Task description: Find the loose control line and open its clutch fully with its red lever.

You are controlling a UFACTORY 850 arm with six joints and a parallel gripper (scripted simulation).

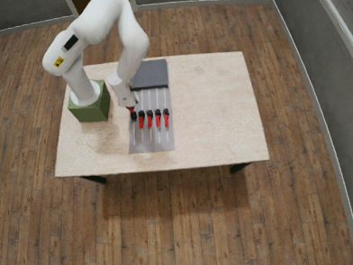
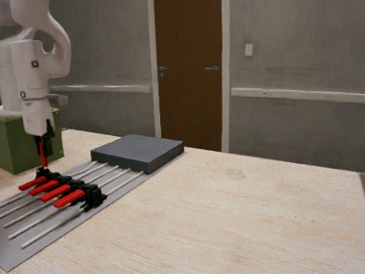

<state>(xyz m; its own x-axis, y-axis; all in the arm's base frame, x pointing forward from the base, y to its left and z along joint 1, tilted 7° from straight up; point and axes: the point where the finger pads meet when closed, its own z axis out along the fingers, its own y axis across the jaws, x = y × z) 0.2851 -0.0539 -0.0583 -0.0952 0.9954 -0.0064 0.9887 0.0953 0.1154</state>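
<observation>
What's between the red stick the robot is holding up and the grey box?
In the top view, only the thin pale line on the grey mat runs from the raised red lever to the grey console.

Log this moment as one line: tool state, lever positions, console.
tool: shut on raised red lever | lever: upright, end clutch nearest green base | other four levers: flat | console: untouched
</observation>
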